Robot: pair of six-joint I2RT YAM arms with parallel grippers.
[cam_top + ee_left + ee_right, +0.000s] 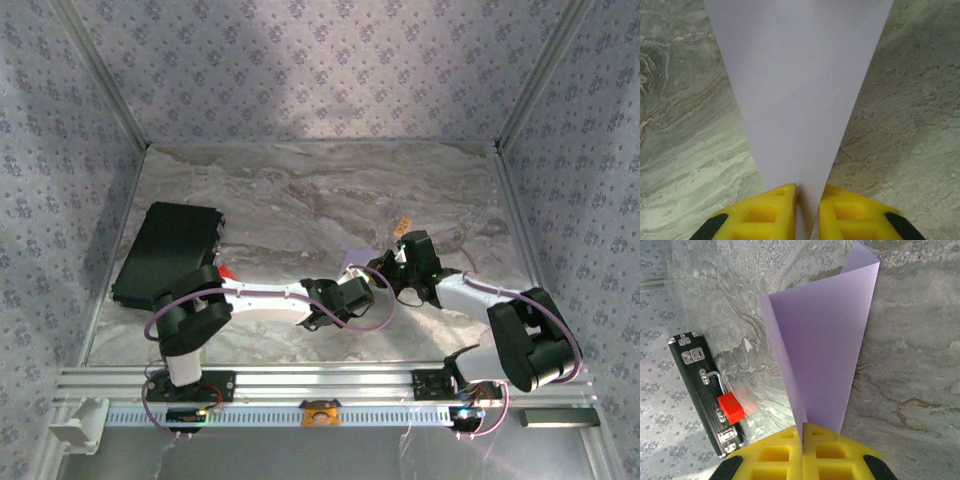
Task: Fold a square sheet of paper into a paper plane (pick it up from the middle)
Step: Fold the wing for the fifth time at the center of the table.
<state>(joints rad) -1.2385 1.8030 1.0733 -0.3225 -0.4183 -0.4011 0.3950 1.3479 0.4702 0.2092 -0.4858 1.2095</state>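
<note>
The lavender sheet of paper [822, 355] is folded into a V along a crease and held off the marble table [300, 200]. My right gripper [803, 440] is shut on its lower edge, the yellow fingers [775, 455] pressed together. In the left wrist view the paper [797, 90] tapers down into a narrow gap in my left gripper [808, 210]. A sliver of table shows between the paper's edge and the right-hand finger [850, 215]. From above, both grippers meet mid-table, left [365, 287] and right [393, 270], with a bit of paper [355, 262] behind them.
A black rectangular case [165, 252] lies at the left of the table, with metal latches [692, 356] showing in the right wrist view. A small red object [730, 407] sits beside it. A small tan block [403, 227] lies just beyond the grippers. Patterned walls surround the table.
</note>
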